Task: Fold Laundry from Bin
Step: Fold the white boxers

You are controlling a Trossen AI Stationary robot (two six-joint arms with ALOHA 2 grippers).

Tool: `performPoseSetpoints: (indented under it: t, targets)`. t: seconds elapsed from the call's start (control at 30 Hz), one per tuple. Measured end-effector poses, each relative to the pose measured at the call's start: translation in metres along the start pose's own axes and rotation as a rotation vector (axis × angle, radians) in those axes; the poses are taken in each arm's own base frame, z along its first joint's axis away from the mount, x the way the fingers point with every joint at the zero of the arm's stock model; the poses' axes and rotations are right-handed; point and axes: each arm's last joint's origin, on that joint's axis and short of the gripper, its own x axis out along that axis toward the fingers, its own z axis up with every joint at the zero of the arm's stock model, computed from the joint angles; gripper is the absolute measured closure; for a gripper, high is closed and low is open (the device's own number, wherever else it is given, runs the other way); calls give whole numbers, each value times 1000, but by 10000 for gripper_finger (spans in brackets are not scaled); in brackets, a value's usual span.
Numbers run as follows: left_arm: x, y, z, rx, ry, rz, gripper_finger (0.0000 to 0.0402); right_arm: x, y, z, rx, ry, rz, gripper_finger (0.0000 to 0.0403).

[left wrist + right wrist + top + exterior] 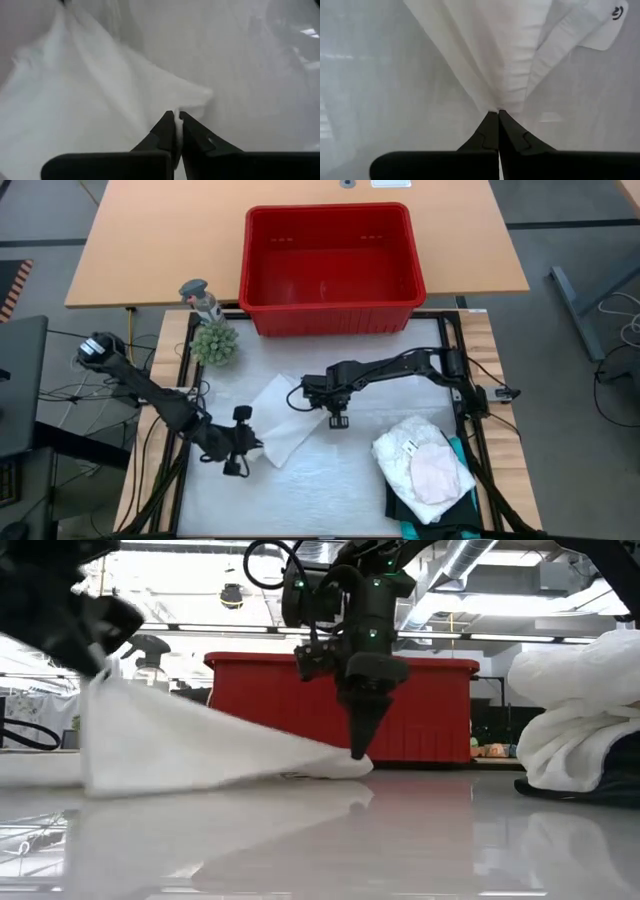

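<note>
A small white cloth [285, 425] lies mid-table, held by both grippers. My left gripper [252, 443] is shut on its near left part and holds that part raised [100, 680]. My right gripper [338, 420] points down, shut on the cloth's right corner, which sits at table level [355, 762]. From the raised part the cloth [190, 745] slopes down to that corner. The red bin [330, 210] stands at the far side, nothing visible inside. Folded laundry [422, 465] is stacked at the near right: white lacy top, a pale cloth on it, teal and black beneath. My left gripper pinches an edge of the cloth [177, 119] between its two fingers; only a thin sliver shows between the tips. That part is lifted clear of the table and the cloth hangs and spreads away below it. My right gripper pinches the cloth's right corner [502, 102] at its fingertips, from above, pointing down. Pleats of the cloth run together into the tips. This corner rests on the table [350, 765].
A spray bottle [200, 300] and a green ball-shaped plant [213, 342] stand at the far left of the mat. The stack [580, 720] fills the near right. Bare mat [320, 490] lies along the near edge.
</note>
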Motion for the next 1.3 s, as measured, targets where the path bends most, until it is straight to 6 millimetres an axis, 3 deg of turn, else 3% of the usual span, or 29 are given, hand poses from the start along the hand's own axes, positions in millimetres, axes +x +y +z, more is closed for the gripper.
performPoseSetpoints:
  t: [0.17, 0.37, 0.57, 0.77, 0.9, 1.1, 1.3]
  targets:
    - [6, -10, -18, -142, -86, -78, 401, 0, 7, -2, -12, 25, 12, 382]
    - [10, -12, -25, -246, -230, -182, 392, 0, 13, -2, -25, 27, 38, 382]
    - [17, -21, -35, -255, -46, -399, 332, 0, 15, -2, -29, 27, 39, 381]
    - [20, -23, -38, -292, 8, -434, 258, 0, 15, -3, -26, 30, 39, 381]
    - [23, -14, -49, -410, 78, -241, 233, 0, 15, -3, -26, 32, 39, 381]
    - [21, 5, -75, -564, 189, 151, 242, 0, 15, -6, 46, 64, 38, 381]
    - [15, 4, -66, -553, 151, 129, 264, 0, 15, -8, 48, 85, 34, 381]
